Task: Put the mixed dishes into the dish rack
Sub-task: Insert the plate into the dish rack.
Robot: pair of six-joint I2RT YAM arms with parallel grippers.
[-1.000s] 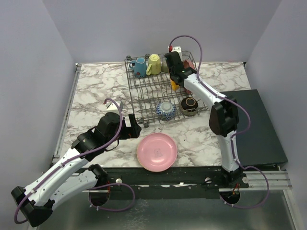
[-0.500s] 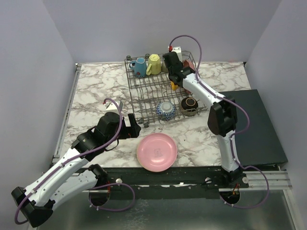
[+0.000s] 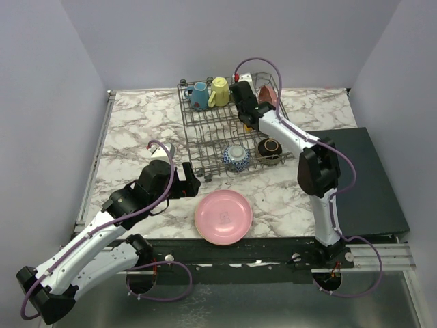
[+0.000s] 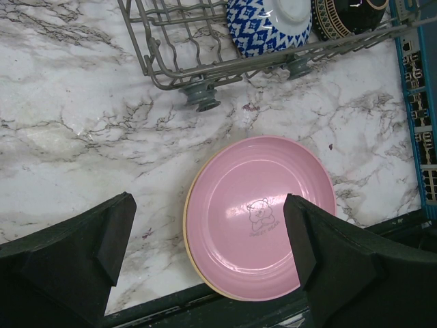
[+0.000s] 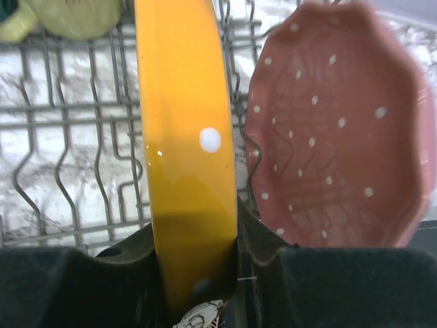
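The right gripper clamps the orange plate on edge, the rack just beyond its fingers (red plate to its right). The left gripper hangs spread wide, the pink plate lying ahead between its fingers.

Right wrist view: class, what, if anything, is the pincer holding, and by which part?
The right pincer holds the orange-yellow plate by its rim, pinching both faces, with the plate standing edge-on in front of the dish rack.
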